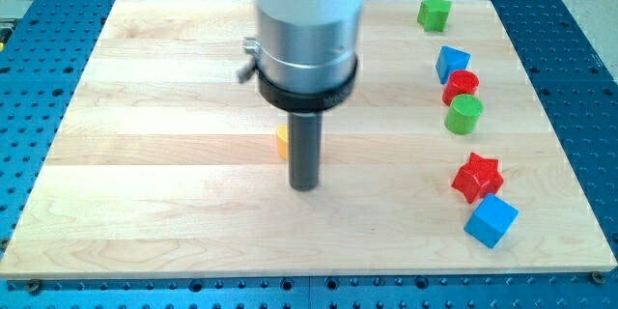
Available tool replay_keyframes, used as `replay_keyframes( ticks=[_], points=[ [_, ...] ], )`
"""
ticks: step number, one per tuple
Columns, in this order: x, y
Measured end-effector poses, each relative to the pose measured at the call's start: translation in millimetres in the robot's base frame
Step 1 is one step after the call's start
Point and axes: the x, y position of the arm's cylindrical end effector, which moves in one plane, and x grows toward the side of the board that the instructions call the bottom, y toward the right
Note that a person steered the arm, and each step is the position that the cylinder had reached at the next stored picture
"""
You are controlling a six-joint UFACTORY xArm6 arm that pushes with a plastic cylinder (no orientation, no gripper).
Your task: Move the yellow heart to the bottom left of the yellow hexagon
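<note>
Only a small yellow block (282,142) peeks out near the middle of the wooden board (145,154). The dark rod hides most of it, so its shape cannot be told. The arm has no jaws to open or close, just the rod. My tip (305,187) sits on the board just right of and a bit below the yellow bit.

Far off on the view's right are a green star (435,13), a blue block (451,62), a red cylinder (462,85), a green cylinder (464,113), a red star (477,176) and a blue cube (491,220).
</note>
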Motion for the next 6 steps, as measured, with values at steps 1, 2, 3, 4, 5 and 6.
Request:
replay_keyframes(
  ticks=[1,2,3,4,5,6],
  points=[
    [-45,-5],
    [-112,-25],
    [-113,-29],
    [-109,-43],
    [-186,-41],
    [-217,-41]
  ],
)
